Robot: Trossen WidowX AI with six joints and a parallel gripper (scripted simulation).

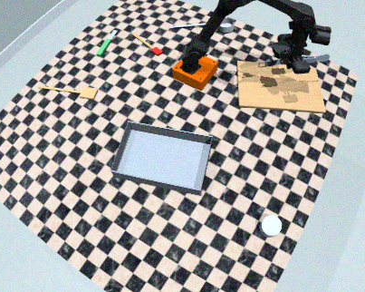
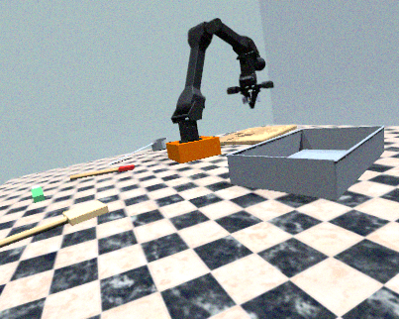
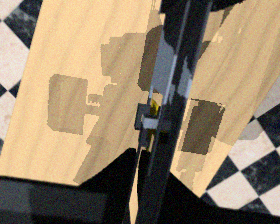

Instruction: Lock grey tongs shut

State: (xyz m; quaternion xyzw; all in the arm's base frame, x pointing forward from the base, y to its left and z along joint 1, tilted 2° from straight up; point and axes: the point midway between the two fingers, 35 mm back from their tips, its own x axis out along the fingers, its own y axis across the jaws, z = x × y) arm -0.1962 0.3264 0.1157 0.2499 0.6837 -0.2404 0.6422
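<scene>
The grey tongs (image 1: pixel 323 58) (image 3: pixel 163 62) are held in the air above the wooden board (image 1: pixel 302 103) (image 2: pixel 279 133) (image 3: pixel 71 40). In the top view they lie roughly level, one end reaching past the board's back right side. In the wrist view they run up the picture as a narrow grey and dark strip, with small yellow and grey parts near the fingertips. My gripper (image 2: pixel 252 103) (image 3: pixel 137 156) is shut on the tongs and points down. The roasting tin (image 1: pixel 169 132) (image 2: pixel 284 173) stands apart, with nothing in it in the top view. The state of the lock is hidden.
The arm's orange base (image 1: pixel 195 77) (image 2: pixel 195 150) is left of the board. A red-headed tool (image 1: pixel 157 51) (image 2: pixel 127 168), a green-handled tool (image 1: pixel 104 47), a wooden spatula (image 1: pixel 89 92) (image 2: pixel 86 212) and a grey long-handled pan (image 1: pixel 226 27) lie around it. A white round object (image 1: pixel 272 225) stands front right.
</scene>
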